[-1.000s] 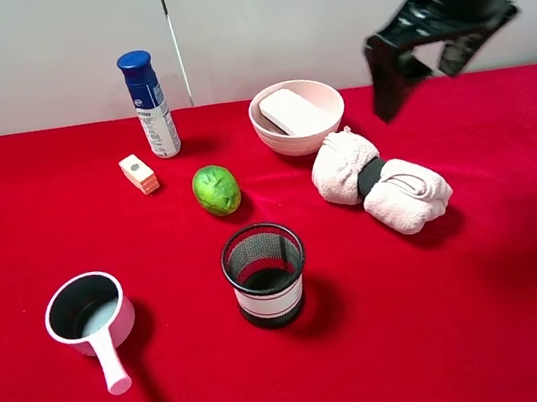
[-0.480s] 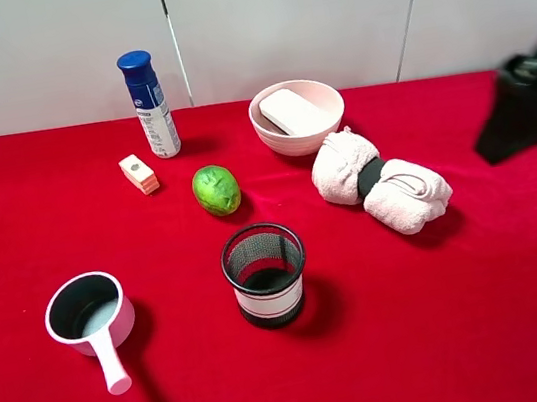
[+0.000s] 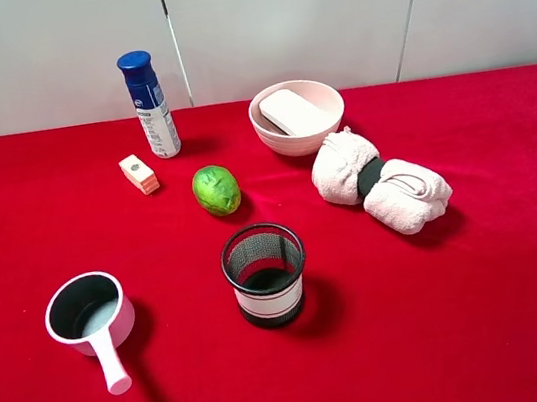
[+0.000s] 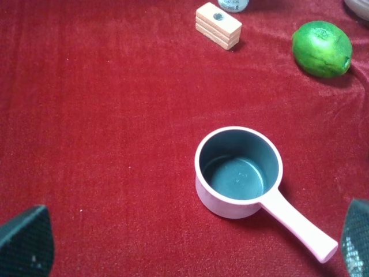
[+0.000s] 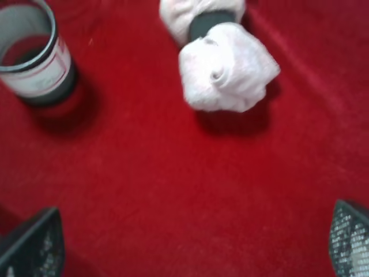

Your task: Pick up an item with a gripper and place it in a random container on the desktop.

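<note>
The white soap-like block is seen lying inside the pale pink ribbed bowl, upper centre of the red worktop. The placing is judged done. Both tools are spread wide, holding nothing.

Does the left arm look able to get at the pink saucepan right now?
Probably yes. The left gripper is open above the saucepan, which sits alone on bare red cloth. The small block and the lime lie well clear.
</note>
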